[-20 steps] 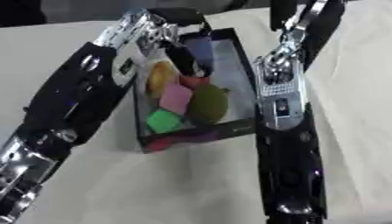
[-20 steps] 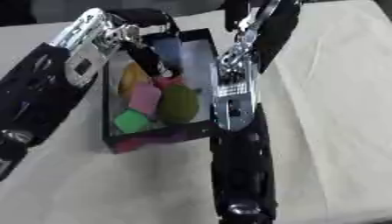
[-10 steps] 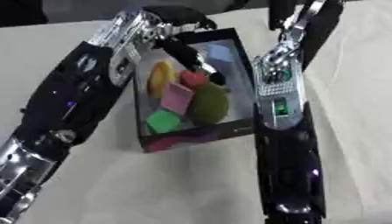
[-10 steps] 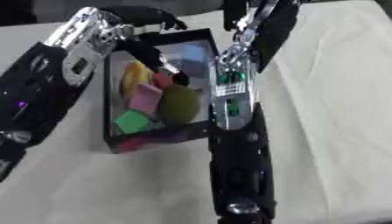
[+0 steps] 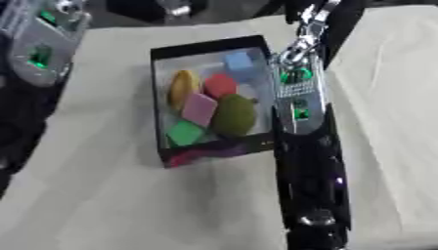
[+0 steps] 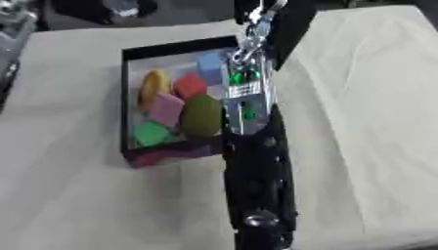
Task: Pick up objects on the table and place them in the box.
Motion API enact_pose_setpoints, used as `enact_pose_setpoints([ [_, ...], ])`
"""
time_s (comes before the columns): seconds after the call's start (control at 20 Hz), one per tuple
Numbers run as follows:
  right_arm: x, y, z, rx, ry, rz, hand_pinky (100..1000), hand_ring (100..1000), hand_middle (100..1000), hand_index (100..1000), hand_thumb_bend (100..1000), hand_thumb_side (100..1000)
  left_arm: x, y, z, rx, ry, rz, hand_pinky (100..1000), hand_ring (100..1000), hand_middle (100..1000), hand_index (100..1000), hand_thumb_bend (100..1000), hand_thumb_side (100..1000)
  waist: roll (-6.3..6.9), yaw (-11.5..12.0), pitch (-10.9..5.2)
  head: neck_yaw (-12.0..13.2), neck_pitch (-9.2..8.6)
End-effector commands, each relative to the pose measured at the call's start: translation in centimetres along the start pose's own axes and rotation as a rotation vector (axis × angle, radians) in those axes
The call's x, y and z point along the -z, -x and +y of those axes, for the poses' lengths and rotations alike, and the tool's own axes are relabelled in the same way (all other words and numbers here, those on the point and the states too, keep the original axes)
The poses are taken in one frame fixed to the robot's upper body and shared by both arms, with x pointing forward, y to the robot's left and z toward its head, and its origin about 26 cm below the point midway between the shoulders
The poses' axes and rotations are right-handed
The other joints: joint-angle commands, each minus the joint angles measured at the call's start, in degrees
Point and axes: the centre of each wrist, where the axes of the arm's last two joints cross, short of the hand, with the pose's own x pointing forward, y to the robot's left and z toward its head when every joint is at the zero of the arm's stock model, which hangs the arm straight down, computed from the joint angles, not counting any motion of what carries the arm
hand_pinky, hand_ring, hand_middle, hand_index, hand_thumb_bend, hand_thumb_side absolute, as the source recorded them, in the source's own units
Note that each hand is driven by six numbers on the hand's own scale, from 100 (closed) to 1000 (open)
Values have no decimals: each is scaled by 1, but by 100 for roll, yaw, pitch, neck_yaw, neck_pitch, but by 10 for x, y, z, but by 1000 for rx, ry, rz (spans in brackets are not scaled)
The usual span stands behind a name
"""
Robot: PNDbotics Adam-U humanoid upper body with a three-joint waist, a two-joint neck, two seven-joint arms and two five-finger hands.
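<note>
A black box (image 5: 205, 43) stands on the cloth-covered table (image 5: 102, 195). Inside it lie a yellow piece (image 5: 181, 87), a red piece (image 5: 221, 85), a blue block (image 5: 239, 62), a pink block (image 5: 199, 108), a green block (image 5: 184, 133) and a round olive-green object (image 5: 233, 114). Something purple (image 5: 214, 152) shows at the box's near wall. My right forearm (image 5: 297, 97) runs from the bottom edge up along the box's right side; its hand is past the top edge. My left forearm (image 5: 38, 44) is at the upper left, away from the box, its hand partly out of view.
Beige cloth covers the table on all sides of the box, with open room at the left front and far right (image 6: 368, 122). Dark shapes lie beyond the table's far edge (image 5: 154, 10).
My left hand, which reached over the box's contents, has drawn back up and to the left, partly out of view. The box's inside now shows uncovered. The right arm stays beside the box.
</note>
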Motion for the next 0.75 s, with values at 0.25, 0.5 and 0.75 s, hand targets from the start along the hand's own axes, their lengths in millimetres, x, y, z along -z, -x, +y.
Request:
enact_pose_setpoints([
  [0.25, 1, -18, -14, -2, 47, -93, 866, 834, 815, 863, 100, 651, -37, 37, 58, -185, -363, 72, 746, 855, 869, 947, 581, 665, -104, 82, -530, -282, 31],
  [0.5, 21, -18, -27, -119, 127, -158, 871, 886, 854, 881, 100, 638, -98, 79, 88, -91, -485, 224, 726, 818, 825, 939, 666, 561, -66, 157, -732, -464, 31],
  [0.75, 52, -13, -48, -308, 282, -198, 876, 905, 872, 888, 100, 621, -186, 118, 104, 71, -589, 463, 724, 822, 849, 948, 657, 577, -82, 143, -862, -1002, -154],
])
